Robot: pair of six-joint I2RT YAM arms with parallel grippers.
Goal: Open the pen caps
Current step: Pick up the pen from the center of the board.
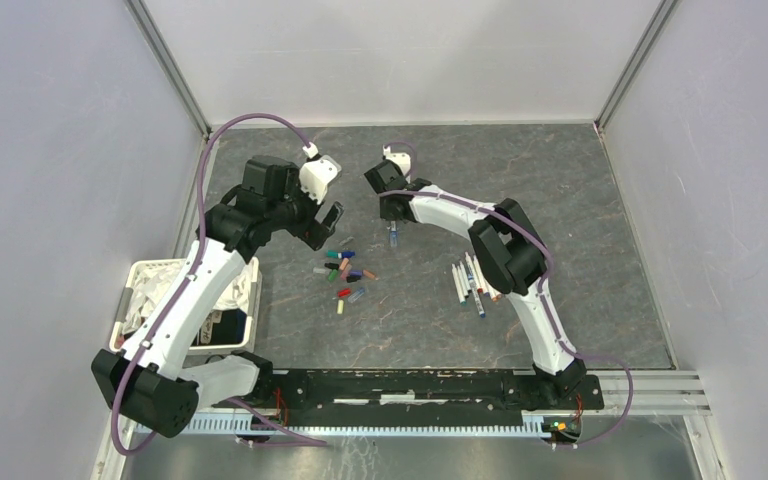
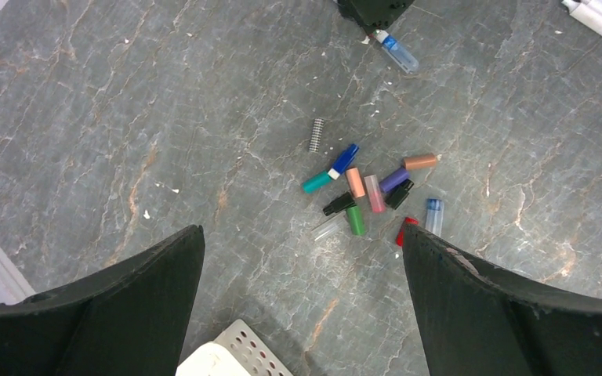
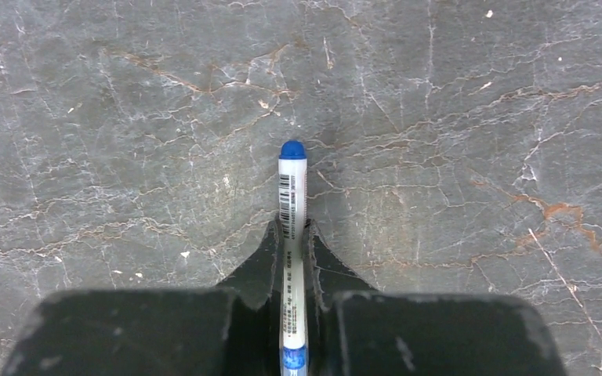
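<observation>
My right gripper (image 3: 292, 227) is shut on a white-barrelled pen (image 3: 291, 188) with a blue end, held above the table. In the top view this gripper (image 1: 393, 220) is at the centre back, and the pen's capped end (image 1: 393, 238) pokes out toward the front. Several loose pen caps (image 1: 345, 272) in mixed colours lie in a small heap at the table's middle. They also show in the left wrist view (image 2: 368, 196). My left gripper (image 1: 326, 222) is open and empty, hovering just back-left of the heap (image 2: 302, 231). Several more pens (image 1: 470, 283) lie side by side to the right.
A white perforated basket (image 1: 190, 305) stands at the table's left edge; its corner (image 2: 231, 356) shows under my left gripper. A small metal spring (image 2: 317, 135) lies just beyond the caps. White walls enclose the table on three sides.
</observation>
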